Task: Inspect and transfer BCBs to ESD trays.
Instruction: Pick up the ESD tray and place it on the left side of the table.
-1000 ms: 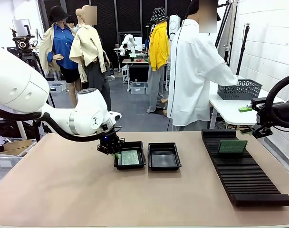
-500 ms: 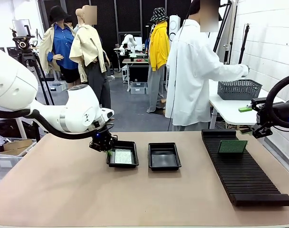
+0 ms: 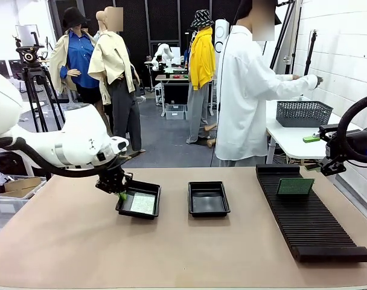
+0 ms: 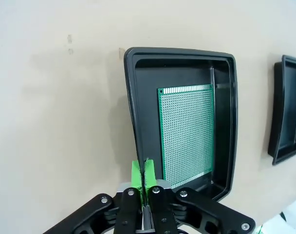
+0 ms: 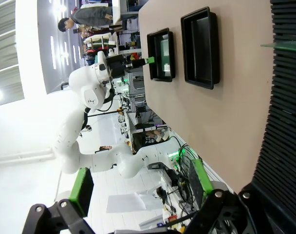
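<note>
The left end effector (image 3: 122,195) (image 4: 143,170) is closed, its green pads pinched together on the raised rim of an ESD tray (image 3: 128,208) (image 4: 130,97). From the left wrist, the grip sits on the rim of one long side near a corner, and the rest of the tray stretches away ahead of the fingers. A BCB (image 3: 142,203) (image 4: 187,134) lies flat on the tray floor just beyond the pads and to one side of them. The perforated green board is close to the wall opposite the grip, with bare black floor along the gripped wall. The tray is held slightly above the tan counter (image 3: 75,241).

The second ESD tray (image 3: 209,199) (image 4: 286,109) has nothing in it. It lies apart from the left end effector, on the far side of the held tray, with a strip of counter between the two.

The right end effector (image 3: 312,153) (image 5: 140,187) is open and holds nothing, its green pads spread wide. It hangs at the far corner of the long black slotted rack (image 3: 307,214) (image 5: 284,107). A second BCB (image 3: 294,186) (image 5: 284,45) stands on edge in the slots, just ahead of this end effector. Both trays lie well beyond it, across the counter.

A person in a white coat (image 3: 244,84) stands past the counter, reaching one hand (image 3: 313,80) out above a dark mesh basket (image 3: 304,113) on a white side table.
</note>
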`<state>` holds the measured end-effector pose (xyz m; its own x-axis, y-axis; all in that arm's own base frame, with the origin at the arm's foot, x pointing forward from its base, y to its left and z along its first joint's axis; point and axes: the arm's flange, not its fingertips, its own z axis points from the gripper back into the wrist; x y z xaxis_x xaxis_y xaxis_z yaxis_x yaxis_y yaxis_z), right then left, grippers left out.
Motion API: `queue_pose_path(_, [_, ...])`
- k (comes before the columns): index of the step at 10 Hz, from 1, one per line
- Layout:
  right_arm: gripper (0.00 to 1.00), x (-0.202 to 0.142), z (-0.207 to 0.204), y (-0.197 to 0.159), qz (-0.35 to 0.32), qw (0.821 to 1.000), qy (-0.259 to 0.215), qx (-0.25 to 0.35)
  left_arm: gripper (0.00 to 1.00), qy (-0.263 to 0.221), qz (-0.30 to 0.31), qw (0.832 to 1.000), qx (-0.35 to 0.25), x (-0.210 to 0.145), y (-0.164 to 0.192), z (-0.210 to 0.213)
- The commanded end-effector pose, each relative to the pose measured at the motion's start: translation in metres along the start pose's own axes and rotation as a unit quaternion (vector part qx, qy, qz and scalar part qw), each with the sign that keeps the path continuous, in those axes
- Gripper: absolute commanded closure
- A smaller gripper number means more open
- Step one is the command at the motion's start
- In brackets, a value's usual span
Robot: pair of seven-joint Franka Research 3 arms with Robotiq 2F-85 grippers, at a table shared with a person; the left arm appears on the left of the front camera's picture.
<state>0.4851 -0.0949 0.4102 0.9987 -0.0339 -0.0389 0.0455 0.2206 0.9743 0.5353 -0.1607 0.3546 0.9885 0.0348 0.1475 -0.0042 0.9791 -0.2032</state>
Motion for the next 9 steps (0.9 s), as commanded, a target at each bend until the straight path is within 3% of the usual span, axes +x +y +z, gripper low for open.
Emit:
queue_pose_path(1, [0.00,-0.001,-0.001,0.001,-0.009,1.000,-0.005,-0.005,1.00,0.017,-0.006,1.000,-0.021,-0.007,0.020,0.015])
queue_pose_path(9, [0.00,-0.001,-0.001,0.001,-0.009,1.000,-0.005,-0.005,1.00,0.008,-0.015,0.998,-0.067,-0.005,0.110,0.018])
